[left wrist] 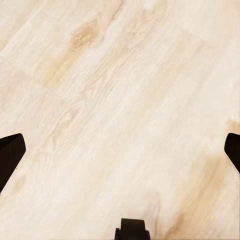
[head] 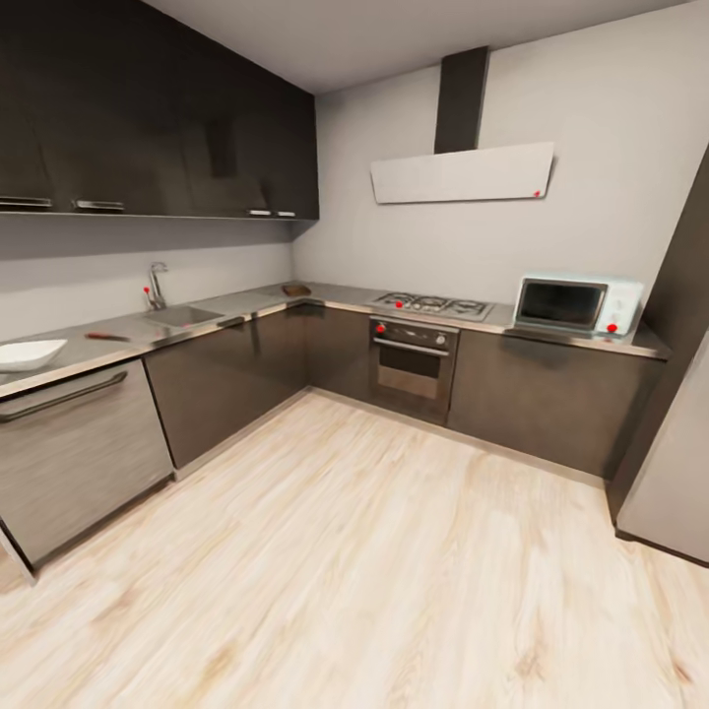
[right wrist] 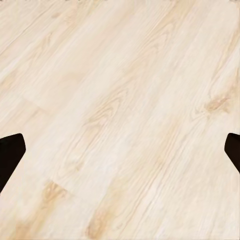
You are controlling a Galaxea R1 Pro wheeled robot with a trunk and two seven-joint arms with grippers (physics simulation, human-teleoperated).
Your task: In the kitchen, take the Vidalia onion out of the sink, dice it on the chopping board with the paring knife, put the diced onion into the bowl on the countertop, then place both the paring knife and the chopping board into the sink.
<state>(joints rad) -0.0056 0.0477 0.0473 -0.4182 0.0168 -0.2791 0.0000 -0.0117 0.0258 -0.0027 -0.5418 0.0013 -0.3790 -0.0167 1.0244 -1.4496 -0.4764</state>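
Pale wood-plank floor (head: 374, 571) lies nearest us and runs up to the L-shaped kitchen units. At the near left, our head view catches a steel-fronted dishwasher (head: 74, 453) under the table (head: 118, 340), the long grey counter that carries the task's things. On its near left end sits the white bowl (head: 30, 353), partly cut off by the picture's edge. Just to the right of it, and a little farther off, lies the paring knife (head: 106, 337), a thin dark-red sliver, apart from the bowl. Farther right along the same run is the sink (head: 182, 315), with its curved chrome tap (head: 156, 284) and red knob behind it; we cannot make out anything inside the basin from here. In the far corner rests the chopping board (head: 295, 290), a small dark brown shape, well apart from the sink. Right of the corner come the gas hob (head: 431, 306) with the oven (head: 412, 362) below it, the flat extractor hood (head: 463, 173) on the wall above, and a white microwave (head: 576, 305) at the far right.

Our left gripper (left wrist: 120, 150) hangs over bare floor with its dark fingertips (left wrist: 9, 155) spread wide to the edges of the wrist view, holding nothing. Our right gripper (right wrist: 120, 150) is likewise spread wide over the floor, fingertips (right wrist: 9, 152) far apart and empty.
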